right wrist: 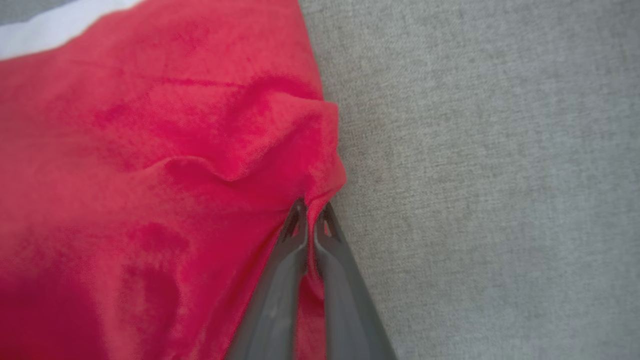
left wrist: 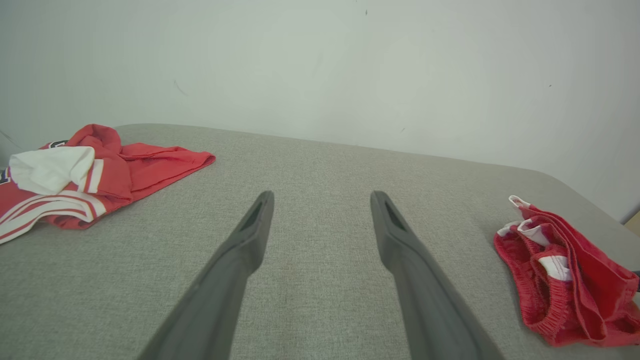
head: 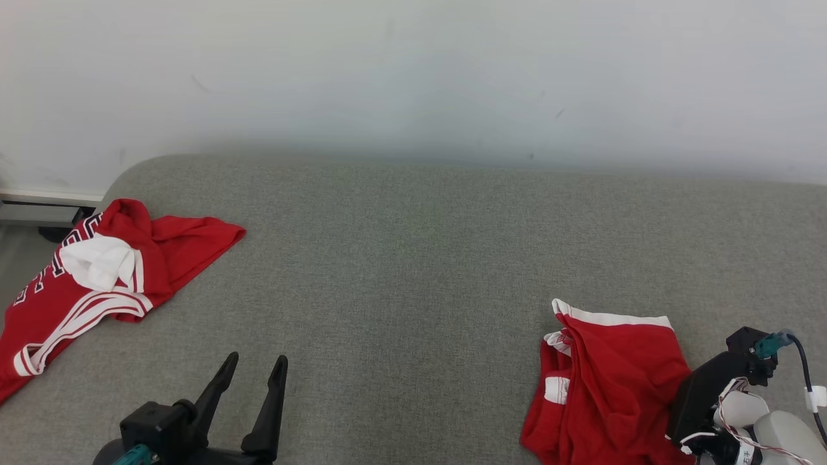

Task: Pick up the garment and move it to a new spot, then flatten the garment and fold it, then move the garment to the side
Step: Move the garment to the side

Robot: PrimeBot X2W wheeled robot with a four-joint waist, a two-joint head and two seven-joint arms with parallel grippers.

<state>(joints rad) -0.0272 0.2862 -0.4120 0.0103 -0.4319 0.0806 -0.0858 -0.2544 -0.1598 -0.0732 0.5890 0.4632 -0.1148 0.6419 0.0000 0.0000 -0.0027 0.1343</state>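
Nearest the robot, on its right side, the right gripper [right wrist: 312,206] is closed, its two dark fingers pressed together with a fold of red cloth pinched between the tips. The cloth is the right-hand edge of the red shorts [head: 614,387], and it puckers into a small ridge just above the fingertips. In the head view, the black wrist and pale forearm of that arm come in from the lower right corner and cover part of the shorts.

On the other side, the left gripper [head: 256,357] has its fingers spread wide with nothing between them, pointing out over bare grey fabric.

The shorts lie bunched on the grey cushion [head: 413,271] near its front right. They have a white band along the far edge and white trim at the left side. The elastic waistband shows in the left wrist view.

Farther off and well apart from them, at the cushion's left edge, lies a crumpled red top [head: 97,278] with white stripes, white lining and dark-edged lettering, partly hanging off the side.

Behind the cushion stands a plain white wall [head: 413,77].
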